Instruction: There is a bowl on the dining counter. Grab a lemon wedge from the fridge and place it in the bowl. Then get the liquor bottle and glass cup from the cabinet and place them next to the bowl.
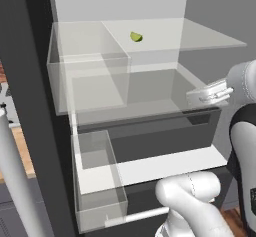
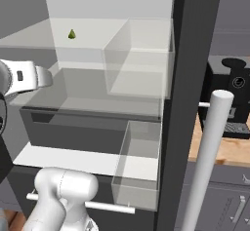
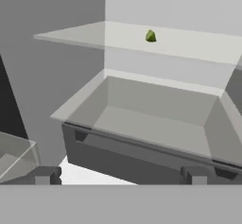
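Facing the open fridge, the gripper hangs in front of the drawer, below the glass shelf and well apart from the lemon wedge. In the hand view the two fingertips stand wide apart with nothing between them, so the hand is spread and empty. The wedge lies alone on the shelf, nearer the front edge.

Hazards from this position, as a judgement:
- The gripper sits lower than the shelf. A straight advance would likely drive it into the drawer or the shelf edge; it must rise first.
- The wedge is small and probably light. One finger touching before the other could push it toward the back wall.
- Its resting attitude is hard to read at this range, so the closing line may need checking nearer in.
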You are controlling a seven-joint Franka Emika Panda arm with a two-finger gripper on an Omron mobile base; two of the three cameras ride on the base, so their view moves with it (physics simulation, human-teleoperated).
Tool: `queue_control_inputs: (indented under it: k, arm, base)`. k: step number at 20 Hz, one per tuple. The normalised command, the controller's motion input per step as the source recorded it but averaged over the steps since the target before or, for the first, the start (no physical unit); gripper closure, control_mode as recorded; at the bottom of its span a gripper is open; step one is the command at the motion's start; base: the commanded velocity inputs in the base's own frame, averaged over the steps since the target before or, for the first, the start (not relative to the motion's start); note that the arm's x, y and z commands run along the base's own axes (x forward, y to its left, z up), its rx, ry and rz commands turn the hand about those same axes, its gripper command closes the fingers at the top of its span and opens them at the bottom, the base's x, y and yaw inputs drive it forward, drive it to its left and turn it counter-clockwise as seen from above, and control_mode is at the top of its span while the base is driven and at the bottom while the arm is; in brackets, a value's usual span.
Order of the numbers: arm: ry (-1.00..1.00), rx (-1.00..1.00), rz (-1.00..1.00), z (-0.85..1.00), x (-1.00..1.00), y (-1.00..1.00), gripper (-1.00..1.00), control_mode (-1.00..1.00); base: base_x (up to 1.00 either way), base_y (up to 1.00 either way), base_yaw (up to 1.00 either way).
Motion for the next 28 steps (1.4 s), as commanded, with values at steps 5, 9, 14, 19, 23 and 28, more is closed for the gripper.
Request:
queue_control_inputs:
  k: [5, 9, 14, 19, 23, 28]
  arm:
    - [-0.07, -0.07, 0.00, 0.52, 0.31, 0.00, -1.00, -1.00]
    - [-0.19, 0.00, 0.01, 0.04, 0.51, 0.00, -1.00, -1.00]
    - [-0.08, 0.00, 0.03, 0.01, 0.56, 0.00, -1.00, -1.00]
    - [-0.03, 0.00, 0.04, 0.00, 0.58, 0.00, -1.00, -1.00]
    - [-0.05, 0.01, 0.03, 0.00, 0.42, 0.02, -1.00, -1.00]
    - [-0.02, 0.02, 0.05, 0.02, 0.26, 0.11, -1.00, -1.00]
  base:
    - [0.00, 0.00, 0.00]
    - [0.00, 0.00, 0.00]
    - [0.00, 0.00, 0.00]
    - [0.00, 0.00, 0.00]
    - [0.00, 0.00, 0.00]
    - [0.00, 0.00, 0.00]
